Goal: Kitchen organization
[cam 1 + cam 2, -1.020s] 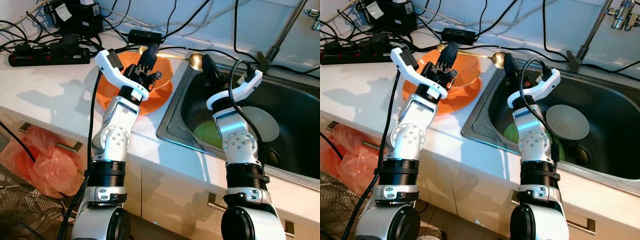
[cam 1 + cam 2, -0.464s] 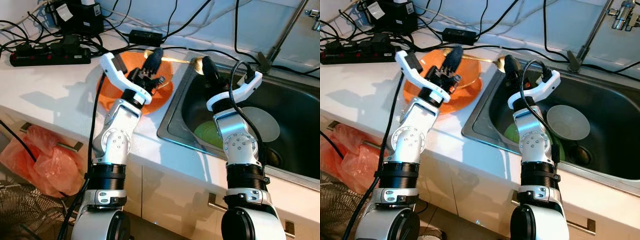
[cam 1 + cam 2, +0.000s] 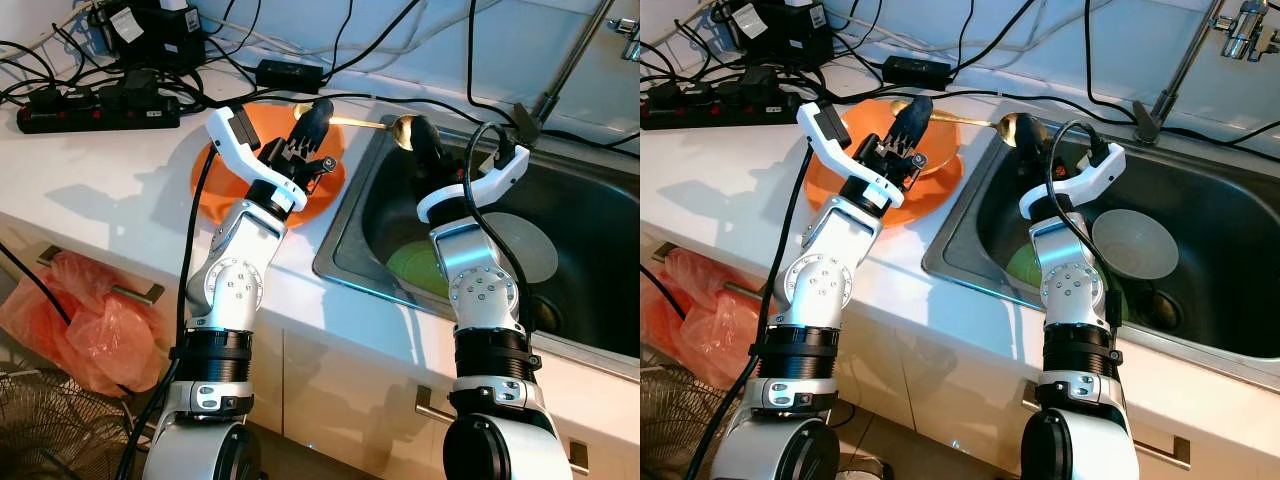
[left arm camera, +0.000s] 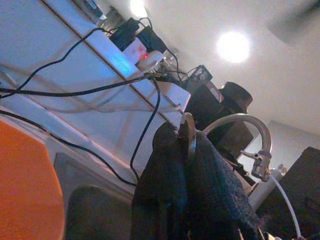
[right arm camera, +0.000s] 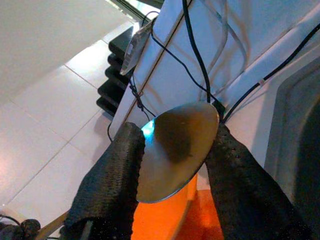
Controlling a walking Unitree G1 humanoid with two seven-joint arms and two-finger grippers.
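A gold metal ladle (image 3: 365, 123) hangs level over the counter's edge beside the sink. My left gripper (image 3: 315, 115) is shut on its handle (image 4: 189, 137), above an orange bowl (image 3: 215, 175) on the white counter. The ladle's round cup (image 5: 175, 150) lies between the two fingers (image 5: 107, 180) of my right gripper (image 3: 422, 138), which is spread open at the sink's far left corner. The cup's edges come close to both pads. I cannot tell whether they touch.
The steel sink (image 3: 340, 250) holds a green plate (image 3: 410, 265) and a grey dish (image 3: 530, 245). A faucet (image 3: 575, 55) rises at the back right. Power strips (image 3: 95, 110), an adapter (image 3: 290, 72) and cables crowd the back counter. An orange bag (image 3: 80, 310) hangs below.
My left gripper has carried the ladle to the right. Its cup now sits at the right gripper's fingers. The right arm has barely moved.
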